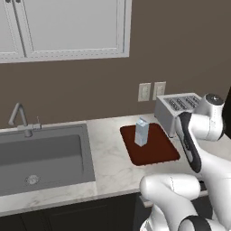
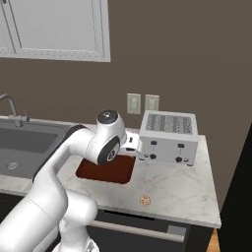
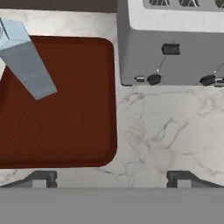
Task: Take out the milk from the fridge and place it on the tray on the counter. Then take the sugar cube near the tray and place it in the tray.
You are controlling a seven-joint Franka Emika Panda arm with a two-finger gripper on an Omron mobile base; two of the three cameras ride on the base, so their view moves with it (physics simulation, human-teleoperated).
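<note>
The pale grey-blue milk (image 1: 141, 132) carton stands upright on the dark red-brown tray (image 1: 155, 149), in its back left part. In the hand view the milk (image 3: 28, 61) is at the upper left on the tray (image 3: 65, 122). My gripper (image 3: 111, 179) hangs open and empty above the counter (image 3: 166, 140), over the tray's near right corner in front of the toaster. In the right base view the gripper (image 2: 138, 150) sits between the tray (image 2: 106, 170) and the toaster. A tiny beige sugar cube (image 2: 144, 200) lies near the counter's front edge. The fridge is out of view.
A silver toaster (image 2: 169, 138) stands against the wall right of the tray. The inset grey sink (image 1: 40, 158) with its faucet (image 1: 20, 119) lies to the left. Wall outlets (image 1: 151, 91) and white upper cabinets (image 1: 67, 27) are behind. Bare counter (image 2: 182, 192) spreads before the toaster.
</note>
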